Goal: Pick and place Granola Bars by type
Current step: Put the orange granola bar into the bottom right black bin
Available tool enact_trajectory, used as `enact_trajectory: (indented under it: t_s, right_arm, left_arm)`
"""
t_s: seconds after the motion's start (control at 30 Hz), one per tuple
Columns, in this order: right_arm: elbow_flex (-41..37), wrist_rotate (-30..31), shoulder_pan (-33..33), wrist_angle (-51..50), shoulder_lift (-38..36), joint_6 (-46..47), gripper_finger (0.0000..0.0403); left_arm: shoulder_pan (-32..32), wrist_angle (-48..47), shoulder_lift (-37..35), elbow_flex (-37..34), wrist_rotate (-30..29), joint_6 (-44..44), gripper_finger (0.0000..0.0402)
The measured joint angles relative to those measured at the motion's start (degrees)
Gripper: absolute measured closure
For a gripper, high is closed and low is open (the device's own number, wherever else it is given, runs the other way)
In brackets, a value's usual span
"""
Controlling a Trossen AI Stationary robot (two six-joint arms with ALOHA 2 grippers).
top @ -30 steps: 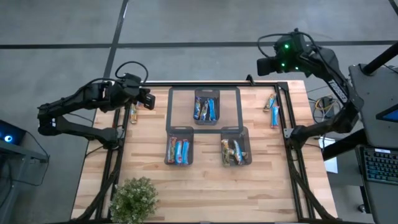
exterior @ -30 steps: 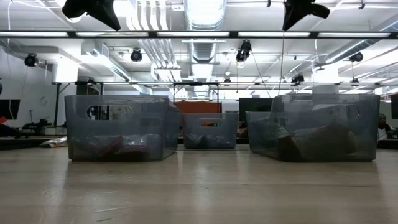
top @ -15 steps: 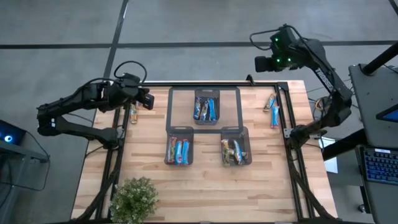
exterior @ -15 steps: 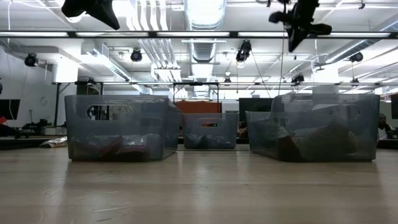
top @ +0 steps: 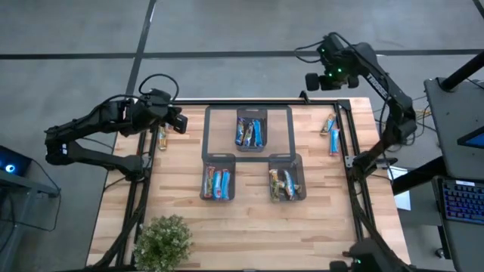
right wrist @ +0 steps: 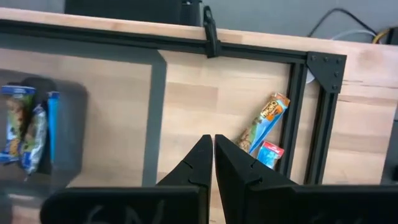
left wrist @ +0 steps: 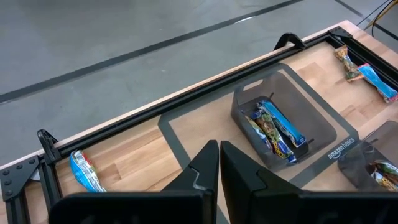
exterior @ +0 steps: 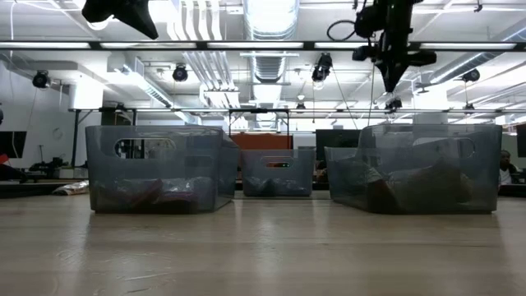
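Wooden tabletop (top: 249, 215) carries our three bins of granola bars (top: 250, 133); loose bars (top: 331, 134) lie near its right edge. Our left tool (top: 182, 124) and right tool (top: 311, 81) hover clenched, empty.

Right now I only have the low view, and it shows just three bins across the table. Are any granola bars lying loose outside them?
Observer: Yes. A few loose bars lie on the table at its right edge, beside the frame rail.
Operator: Any on the other side?
Observer: One blue bar lies near the left edge, close to the left gripper.
Operator: Is the right gripper carrying anything?
Observer: No. The right gripper is shut and empty, raised near the far right corner.
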Motion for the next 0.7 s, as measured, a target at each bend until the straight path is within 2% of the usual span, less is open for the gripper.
enact_trajectory:
  t_s: [0.17, 0.4, 0.7]
  right_arm:
    - [-0.12, 0.25, -3.0, -0.02, 3.4, 0.33, 0.0394]
    - [-1.14, 1.66, -6.93, -0.3, 6.06, 5.79, 0.0388]
    - [-5.51, 1.62, -6.96, -0.29, 3.35, 7.27, 0.0372]
  left_arm:
    - [0.0, 0.0, 0.0, 0.0, 0.02, -0.07, 0.0401]
    - [-0.02, 0.02, 0.0, 0.0, 0.04, -1.03, 0.0401]
    - [-0.02, 0.02, 0.0, 0.0, 0.04, -1.03, 0.0401]
